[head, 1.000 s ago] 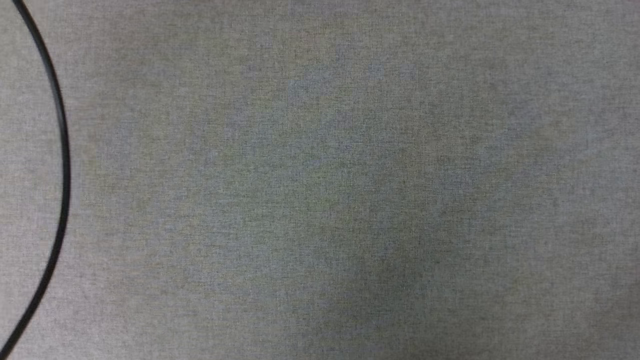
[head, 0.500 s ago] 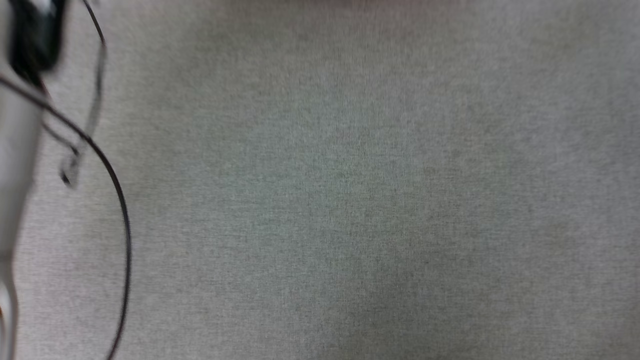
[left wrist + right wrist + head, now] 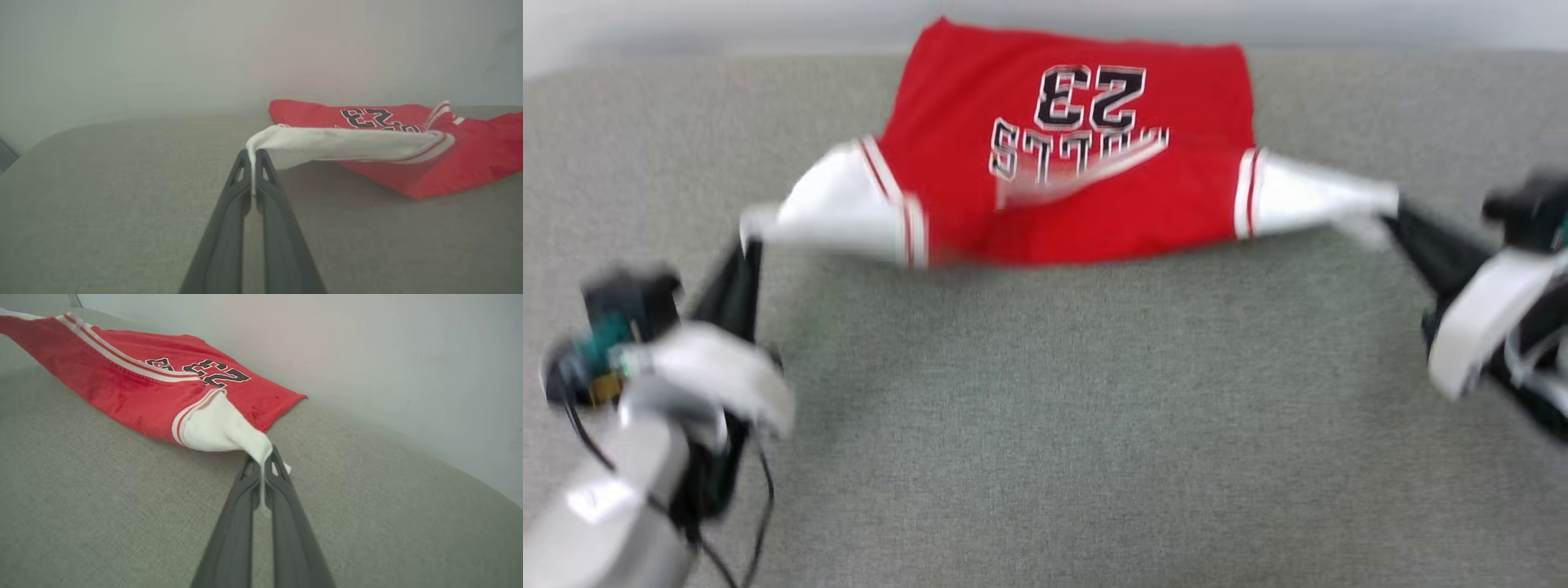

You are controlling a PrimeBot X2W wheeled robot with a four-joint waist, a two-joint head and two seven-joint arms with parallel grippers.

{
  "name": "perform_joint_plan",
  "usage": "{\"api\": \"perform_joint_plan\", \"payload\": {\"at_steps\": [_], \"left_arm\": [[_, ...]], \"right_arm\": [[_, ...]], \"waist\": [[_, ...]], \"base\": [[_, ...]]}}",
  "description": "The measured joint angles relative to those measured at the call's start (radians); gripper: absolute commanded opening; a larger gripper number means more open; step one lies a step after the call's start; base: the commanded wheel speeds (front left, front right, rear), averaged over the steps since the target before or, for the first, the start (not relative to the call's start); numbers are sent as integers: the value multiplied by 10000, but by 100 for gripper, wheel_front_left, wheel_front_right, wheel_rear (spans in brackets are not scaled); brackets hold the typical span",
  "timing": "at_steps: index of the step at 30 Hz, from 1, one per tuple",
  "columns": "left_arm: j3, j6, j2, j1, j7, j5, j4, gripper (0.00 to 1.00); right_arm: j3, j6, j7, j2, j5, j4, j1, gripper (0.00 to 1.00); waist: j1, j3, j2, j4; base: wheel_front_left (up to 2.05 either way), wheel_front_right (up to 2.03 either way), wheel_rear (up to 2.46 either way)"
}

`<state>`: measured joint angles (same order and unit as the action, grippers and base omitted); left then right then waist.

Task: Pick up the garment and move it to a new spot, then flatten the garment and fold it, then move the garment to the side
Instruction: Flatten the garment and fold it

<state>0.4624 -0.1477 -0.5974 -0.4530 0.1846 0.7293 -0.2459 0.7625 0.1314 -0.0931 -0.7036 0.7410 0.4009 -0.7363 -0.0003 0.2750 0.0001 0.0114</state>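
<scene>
Red garment [image 3: 1078,204] lies spread across the far part of the grey fabric surface [image 3: 1045,425], close to the pale wall [image 3: 163,53], lettering side up with the "23" upside down in the head view. Left tool [image 3: 747,245] pinched narrow on the tip of the white left sleeve [image 3: 841,204], right tool [image 3: 1392,214] pinched narrow on the tip of the white right sleeve [image 3: 1307,196]. Both sleeves pulled taut outward, ends raised off the surface; head view blurred

Garment [image 3: 1086,212] at the worktop's [image 3: 1045,425] far edge, stretched between the left claw [image 3: 750,243] at left and the right claw [image 3: 1393,214] at right.
</scene>
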Motion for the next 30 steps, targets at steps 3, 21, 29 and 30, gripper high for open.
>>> {"api": "perform_joint_plan", "payload": {"at_steps": [3,21,29,30], "left_arm": [[25,-232,-67,1098,4,222,169,0],[-339,-911,-389,5083,136,1492,784,0],[-443,-938,-460,6095,255,1818,823,0],[-430,-938,-441,6132,280,1816,819,0]], "right_arm": [[-192,0,6,109,35,13,1165,0],[-2326,2,-115,644,-67,-240,6646,0],[-3294,2,435,761,-382,-926,8475,0],[-3436,2,537,784,-397,-1028,8674,0]], "waist": [[0,-393,0,-40],[0,-1984,0,-155],[0,-2310,-1,-97],[0,-2335,0,-74]], "base": [[0,0,0],[0,0,0],[0,0,0],[0,0,0]]}}
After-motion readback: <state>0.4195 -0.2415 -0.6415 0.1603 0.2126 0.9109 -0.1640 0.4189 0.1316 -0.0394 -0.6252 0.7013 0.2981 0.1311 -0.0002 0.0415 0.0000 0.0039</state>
